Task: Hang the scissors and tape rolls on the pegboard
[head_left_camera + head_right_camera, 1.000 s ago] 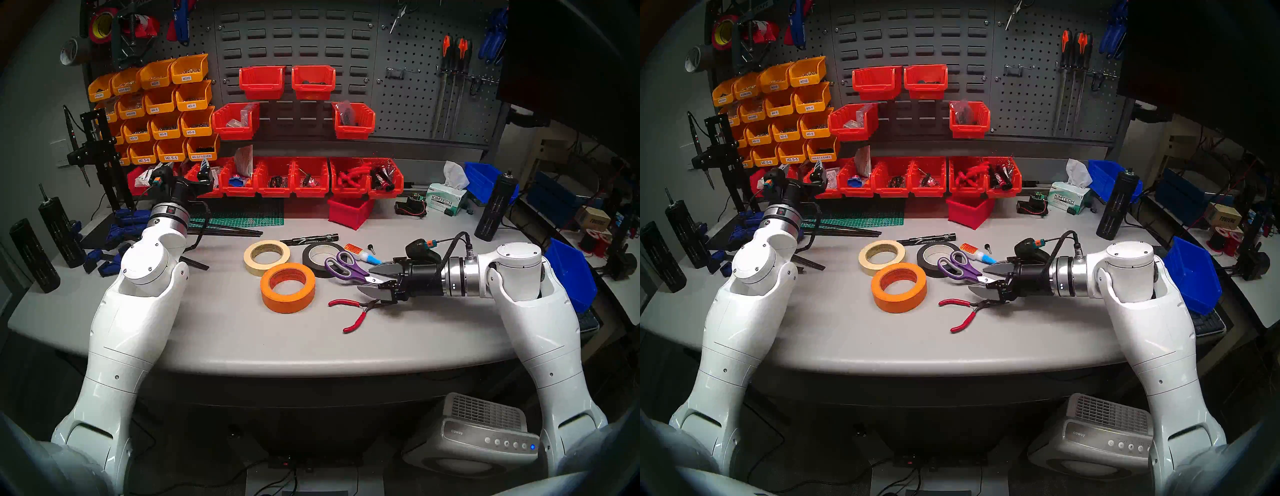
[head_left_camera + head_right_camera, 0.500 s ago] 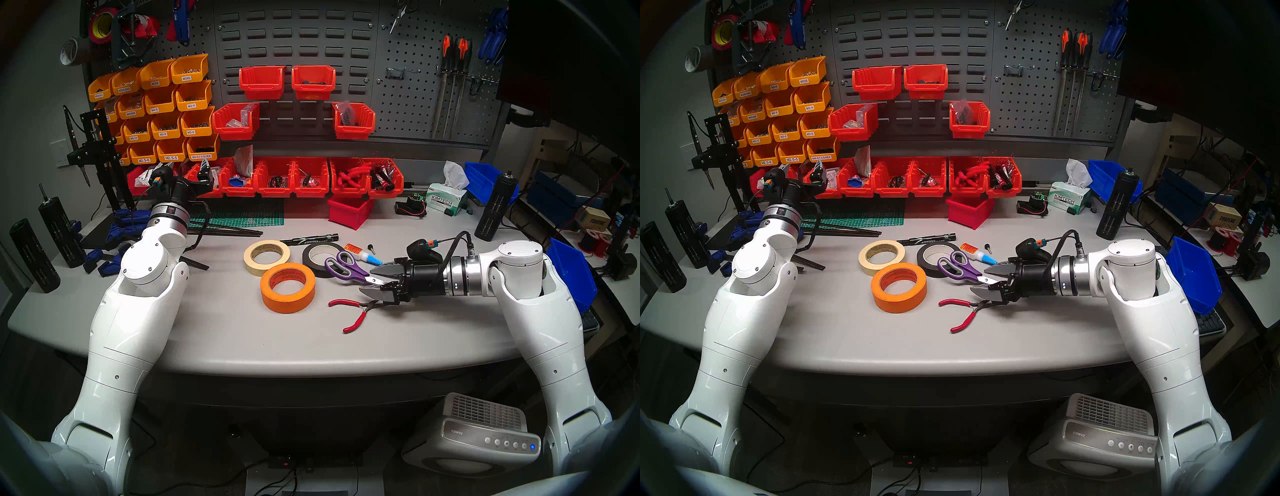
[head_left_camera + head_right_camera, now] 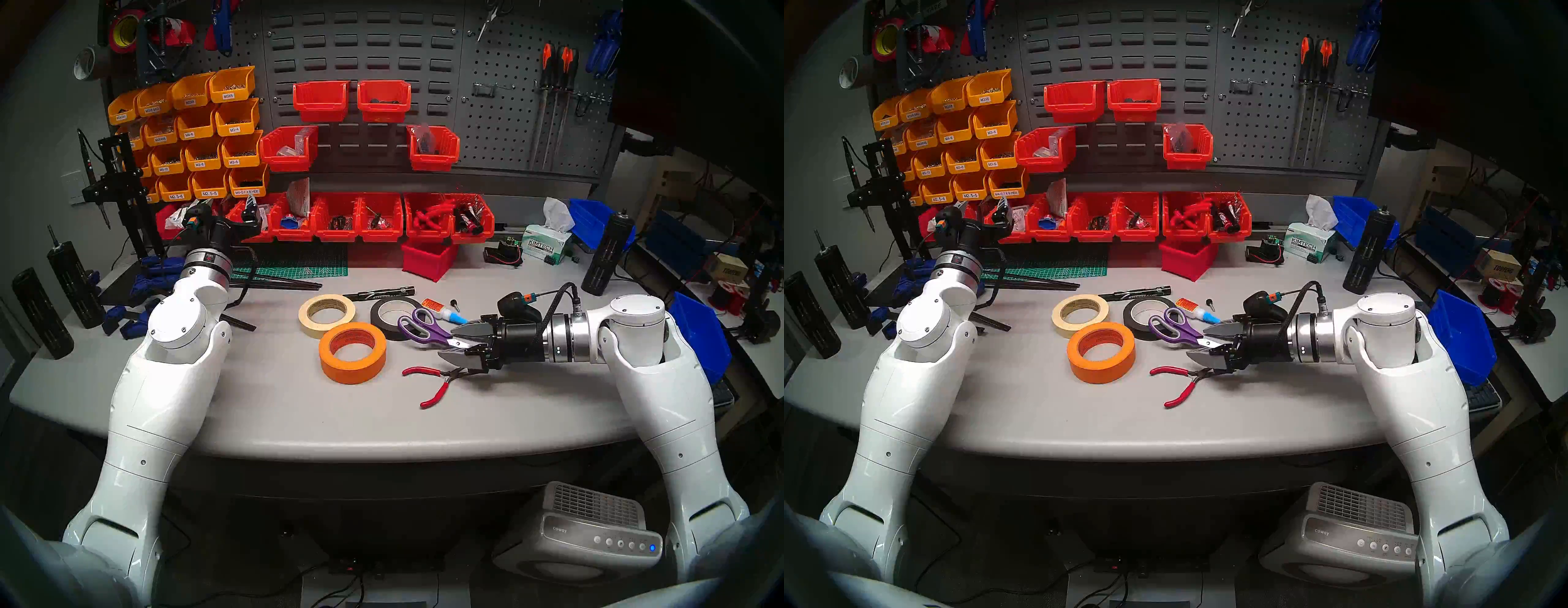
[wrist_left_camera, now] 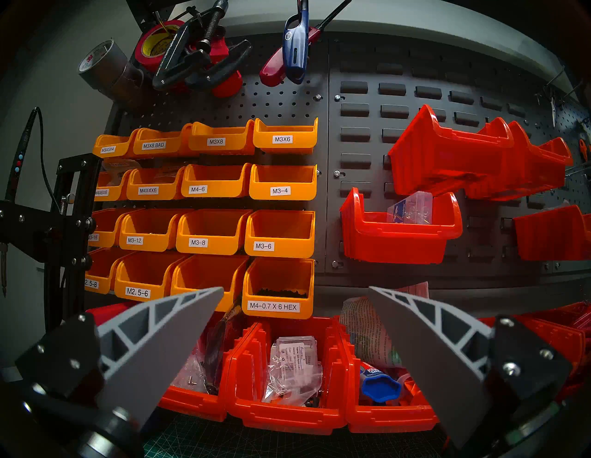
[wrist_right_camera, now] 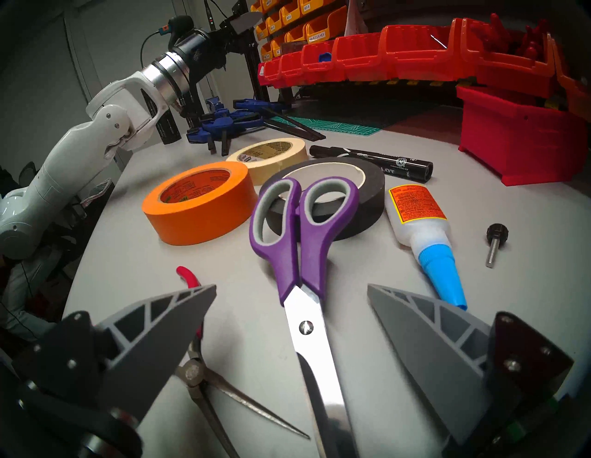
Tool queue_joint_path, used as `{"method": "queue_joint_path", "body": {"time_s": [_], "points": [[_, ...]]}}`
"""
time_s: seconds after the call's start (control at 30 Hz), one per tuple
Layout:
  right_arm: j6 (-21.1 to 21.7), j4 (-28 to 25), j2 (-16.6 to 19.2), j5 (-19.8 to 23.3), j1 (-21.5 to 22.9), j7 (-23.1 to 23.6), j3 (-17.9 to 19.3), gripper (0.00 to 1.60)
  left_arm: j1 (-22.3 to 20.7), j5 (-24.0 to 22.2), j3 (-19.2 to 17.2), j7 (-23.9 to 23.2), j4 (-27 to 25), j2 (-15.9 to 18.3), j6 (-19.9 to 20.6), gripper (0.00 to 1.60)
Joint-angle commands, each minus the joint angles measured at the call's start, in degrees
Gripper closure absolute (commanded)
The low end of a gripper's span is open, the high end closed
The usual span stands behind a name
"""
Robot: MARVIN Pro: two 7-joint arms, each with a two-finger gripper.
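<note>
The purple-handled scissors (image 3: 418, 326) lie flat on the table, their handles resting on the black tape roll (image 3: 379, 313). My right gripper (image 3: 447, 342) is open low over the table and straddles the silver blades (image 5: 307, 323) without touching them. The orange roll (image 3: 339, 370) and the cream roll (image 3: 306, 319) lie to the left of the scissors. My left gripper (image 4: 295, 289) is open and empty, held up in front of the yellow bins. The pegboard (image 3: 505, 127) stands at the back right with hooks and hanging tools.
Red-handled pliers (image 3: 432, 384) lie just in front of my right gripper, under its near finger. A glue bottle (image 5: 419, 220), a black marker (image 5: 371, 158) and a small knob screw (image 5: 494, 243) lie behind the scissors. A loose red bin (image 3: 428, 260) stands further back.
</note>
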Motion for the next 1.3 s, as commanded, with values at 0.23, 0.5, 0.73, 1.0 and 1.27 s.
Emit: {"method": "queue_joint_path", "body": {"time_s": [0.23,0.5,0.73,1.0,1.27], "points": [[-0.07,-1.3,-0.44,0.73,1.66,0.54,0.4,0.0,-1.81,0.0,-0.44,-0.07,-1.58,0.09,-0.66,0.0],[0.06,-0.99,-0.46,0.5,1.96,0.56,-0.04,0.0,-1.81,0.0,-0.44,-0.07,-1.58,0.09,-0.66,0.0],[0.23,-0.77,-0.61,0.36,1.96,0.3,-0.25,0.0,-1.81,0.0,-0.44,-0.07,-1.58,0.09,-0.67,0.0],[0.23,-0.6,-0.62,0.23,1.93,0.14,-0.42,0.0,-1.81,0.0,-0.44,-0.07,-1.58,0.09,-0.67,0.0],[0.02,-0.37,-0.83,0.28,1.79,0.03,-0.42,1.6,-1.81,0.0,-0.44,-0.07,-1.58,0.09,-0.67,0.0]]}}
